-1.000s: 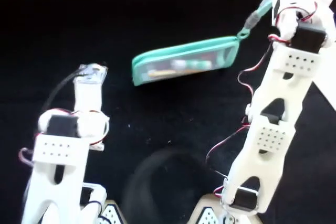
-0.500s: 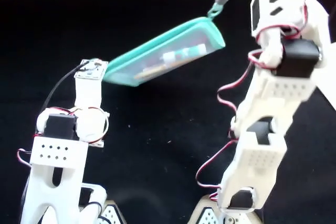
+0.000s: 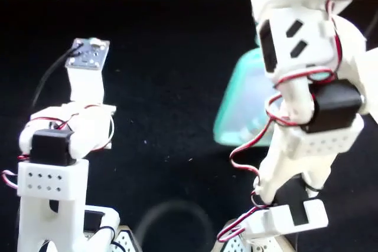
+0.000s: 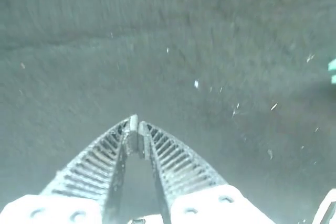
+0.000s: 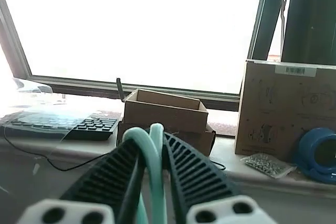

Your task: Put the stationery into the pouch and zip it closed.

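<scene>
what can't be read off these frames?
Pouch, high view: mostly behind the right arm; zip state and contents hidden.
Strap in the right hand, right wrist view: where it leads is hidden by the hand itself.
Teal sliver, left wrist view: cut by the edge, too little to identify.

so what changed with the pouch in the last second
The right gripper, shut on the strap, rose toward the camera, lifting the teal pouch off the table; it now hangs behind that arm. The left arm shifted slightly; the grip on the strap held.
</scene>
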